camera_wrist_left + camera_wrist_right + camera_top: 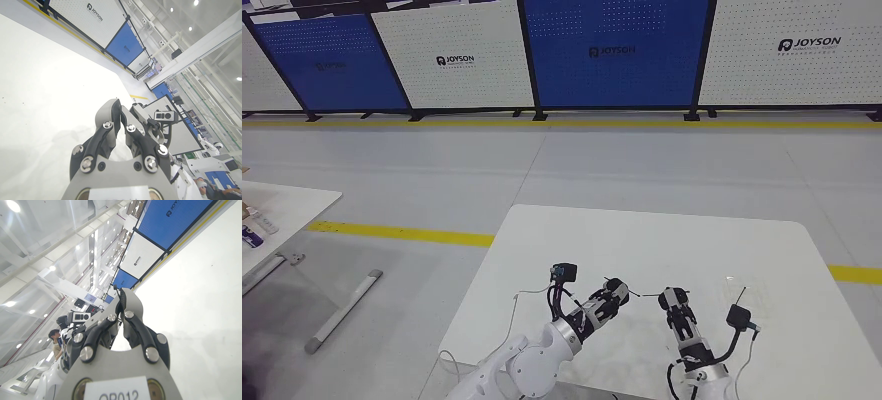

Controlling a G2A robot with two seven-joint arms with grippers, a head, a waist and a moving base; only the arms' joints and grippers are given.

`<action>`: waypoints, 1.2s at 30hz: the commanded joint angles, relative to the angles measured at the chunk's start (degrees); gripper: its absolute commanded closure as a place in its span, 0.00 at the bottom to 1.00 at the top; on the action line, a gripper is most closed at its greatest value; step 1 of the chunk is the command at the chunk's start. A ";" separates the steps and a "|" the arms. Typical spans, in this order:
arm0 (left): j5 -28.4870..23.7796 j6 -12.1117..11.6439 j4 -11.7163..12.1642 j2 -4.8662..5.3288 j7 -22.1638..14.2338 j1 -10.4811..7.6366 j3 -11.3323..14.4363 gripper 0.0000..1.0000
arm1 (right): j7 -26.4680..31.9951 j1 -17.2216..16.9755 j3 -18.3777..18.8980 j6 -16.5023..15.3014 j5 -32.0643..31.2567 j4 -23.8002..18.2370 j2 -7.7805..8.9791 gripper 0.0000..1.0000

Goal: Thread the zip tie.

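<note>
A row of blue and white panels (617, 50) stands across the far side of the floor, with a yellow line (402, 233) on the ground nearer the robot. The white table (642, 235) takes up the near middle of the top view. A 2nd, smaller table (287, 205) shows at the left edge.

The 2 arms sit over the table's near edge, close together, with their tips turned toward each other across a short gap.

The left gripper (619, 290) is closed. In its wrist view the black pads (115, 115) meet at the tips with no gap between them. The top view shows that it holds a tie of its own, which sticks out on both sides of the tip.

The right gripper (673, 296) is closed too, and it has the other tie. In its wrist view the strap runs up between the 2 fingers, and the small square head sticks out just past the fingertips.

A clear, flat item (752, 288) lies on the table to the right of the right arm. It is too faint to identify.

The 2 zip ties are black and thin. They are held in the air at the 2 gripper tips, above the table and not touching it. The tail of the right one points left, toward the head of the left one, with a small gap between them.
</note>
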 commanded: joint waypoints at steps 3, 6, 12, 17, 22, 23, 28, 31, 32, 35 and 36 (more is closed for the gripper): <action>0.00 0.00 0.00 0.00 0.00 0.00 0.00 1.00 | 0.30 -0.08 0.13 -0.05 -0.12 -0.14 -0.13 1.00; 0.00 0.00 0.00 0.00 0.00 0.00 0.00 1.00 | 0.90 0.10 -0.01 0.48 -0.45 -0.17 -0.27 1.00; 0.00 0.00 0.00 0.00 0.00 0.00 0.00 1.00 | 1.42 0.74 -0.62 2.08 -0.97 0.22 -0.68 1.00; 0.00 0.00 0.00 0.00 0.00 0.00 0.00 1.00 | 1.42 0.90 -0.83 2.38 -1.28 0.39 -0.95 1.00; 0.00 0.00 0.00 0.00 0.00 0.00 0.00 1.00 | 1.86 0.72 -0.63 1.91 -1.00 0.24 -1.12 1.00; 0.00 0.00 0.00 0.00 0.00 0.00 0.00 1.00 | 1.09 0.56 -0.28 0.94 -0.72 -0.06 -1.14 1.00; 0.00 0.00 0.00 0.00 0.00 0.00 0.00 1.00 | 0.88 0.45 -0.17 0.60 -0.69 -0.08 -1.14 1.00; 0.00 0.00 0.00 0.00 0.00 0.00 0.00 1.00 | 0.88 0.45 -0.17 0.60 -0.69 -0.08 -1.14 1.00; 0.00 0.00 0.00 0.00 0.00 0.00 0.00 1.00 | 0.98 0.44 -0.06 0.68 -0.55 -0.07 -1.15 1.00; 0.00 0.00 0.00 0.00 0.00 0.00 0.00 1.00 | 1.24 0.08 0.44 0.21 -0.05 -0.25 -1.19 1.00; 0.00 0.00 0.00 0.00 0.00 0.00 0.00 1.00 | 1.30 -0.03 0.55 0.10 -0.05 -0.31 -1.20 1.00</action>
